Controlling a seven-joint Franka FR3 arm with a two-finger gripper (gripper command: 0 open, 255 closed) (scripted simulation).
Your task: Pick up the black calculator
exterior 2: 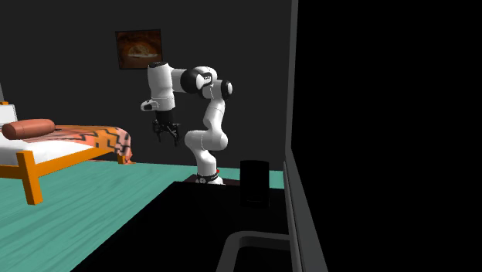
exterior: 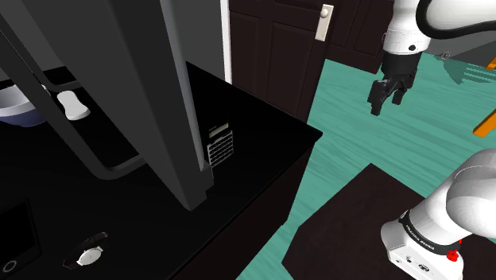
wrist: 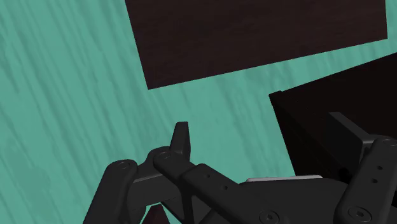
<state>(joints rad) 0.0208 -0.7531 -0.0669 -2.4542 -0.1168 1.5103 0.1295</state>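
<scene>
Black two-finger gripper (exterior: 385,106) hangs with fingers apart, clasping nothing, above the teal floor (exterior: 350,119). Black calculator with pale key grid (exterior: 220,145) stands propped on the glossy black desktop (exterior: 254,175), just beside a dark grey slanted panel (exterior: 151,79), well apart from the gripper.

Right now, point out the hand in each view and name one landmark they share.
Shoulder view: the hand is at the upper right, open, over the teal floor.
Second exterior view: the hand is left of centre, above the floor, to the right of the bed.
Wrist view: the hand is open, with the floor beneath it.
Shared landmark: the teal floor.
</scene>
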